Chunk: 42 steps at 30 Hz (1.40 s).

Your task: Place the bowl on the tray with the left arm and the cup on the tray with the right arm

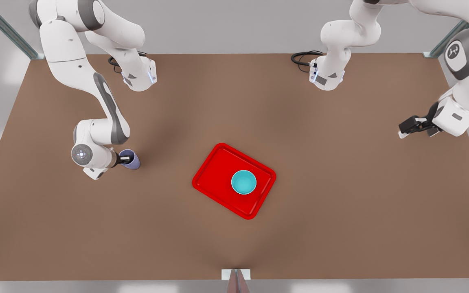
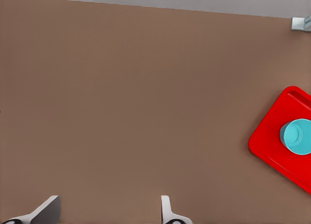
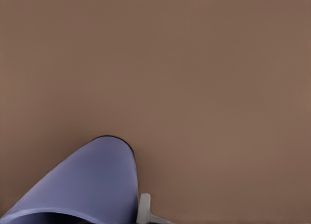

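So from my seat, starting at the front view's left: the right gripper is down at the cup on the bare table, well apart from the tray. One dark finger reaches across the cup's rim, and on the right wrist view I see the lavender wall of the cup with a pale fingertip just beside it. I think the fingers are pinching the cup's wall, but the arm hides most of it, so I honestly can't tell if they're clamped. Can't see inside the cup either.

Middle of the table: the red tray sits at an angle, and the teal bowl is upright on it, toward its right end. The bowl looks empty.

Far right: the left gripper hangs near the table's edge, fingers spread apart, holding nothing.
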Each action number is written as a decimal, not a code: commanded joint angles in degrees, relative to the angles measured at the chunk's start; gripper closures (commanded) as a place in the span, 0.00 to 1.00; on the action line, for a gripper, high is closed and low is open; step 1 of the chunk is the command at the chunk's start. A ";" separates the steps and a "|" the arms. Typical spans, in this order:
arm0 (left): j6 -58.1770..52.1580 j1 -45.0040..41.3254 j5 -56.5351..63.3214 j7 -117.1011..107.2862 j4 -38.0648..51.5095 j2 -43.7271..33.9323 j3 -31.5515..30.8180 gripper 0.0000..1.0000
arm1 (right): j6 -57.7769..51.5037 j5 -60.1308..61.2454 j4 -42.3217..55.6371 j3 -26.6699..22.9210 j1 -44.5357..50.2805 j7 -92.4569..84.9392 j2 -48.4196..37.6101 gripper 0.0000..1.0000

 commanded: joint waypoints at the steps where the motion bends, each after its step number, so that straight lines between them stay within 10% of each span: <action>1: 0.48 -0.08 -0.02 -0.01 0.49 0.01 0.10 0.00 | 0.00 -0.08 0.00 0.00 -0.01 -0.09 0.04 0.79; 17: 1.63 1.59 4.90 -0.10 -1.97 1.95 0.81 0.00 | -1.14 0.09 2.90 1.84 -0.19 0.26 -0.49 0.79; 27: 2.24 1.32 4.90 -0.10 -1.97 2.56 0.54 0.00 | -11.33 6.15 33.22 7.56 20.02 7.29 13.92 0.79; 32: 2.24 0.10 4.73 -0.62 -1.88 3.18 0.37 0.00 | -14.67 15.38 46.75 -7.20 38.66 13.01 22.01 0.79; 42: 2.33 0.27 4.82 -0.62 -1.88 3.35 0.46 0.00 | -13.45 15.38 46.85 -8.61 40.59 13.97 26.41 0.79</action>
